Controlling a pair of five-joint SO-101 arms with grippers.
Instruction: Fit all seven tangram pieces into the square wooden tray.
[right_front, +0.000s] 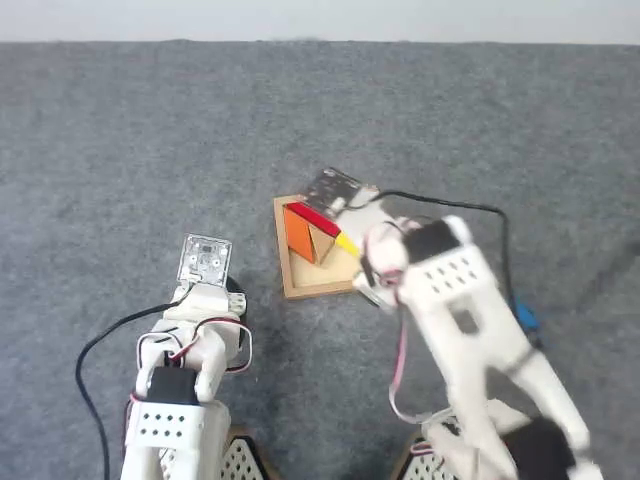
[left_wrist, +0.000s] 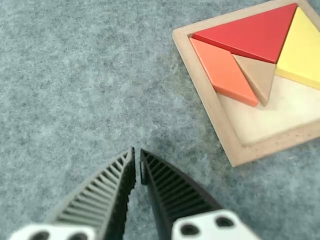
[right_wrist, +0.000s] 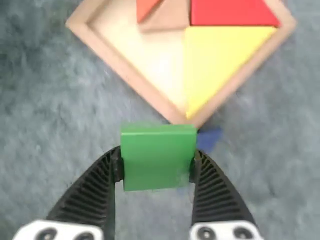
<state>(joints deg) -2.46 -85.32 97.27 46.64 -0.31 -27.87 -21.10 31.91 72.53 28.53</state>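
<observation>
Item: green square piece (right_wrist: 157, 156) — clamped in right gripper (right_wrist: 157, 161) by 2 opposite flat edges, just outside corner of tray (right_wrist: 125, 75), over carpet (right_wrist: 40, 125).
Handling, judged: painted wood, light, stiff, smooth sides may slip.
Orientation: no long axis; edges diagonal to tray rim.
Left gripper (left_wrist: 137, 156) — closed, empty, near tray.

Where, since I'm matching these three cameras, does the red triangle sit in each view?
High view: red triangle in the wooden tray, against the orange piece.
Left wrist view: red triangle touching the orange piece and yellow triangle.
Right wrist view: red triangle edge to edge with the yellow triangle, past the green piece.
Shared landmark: the wooden tray.
</observation>
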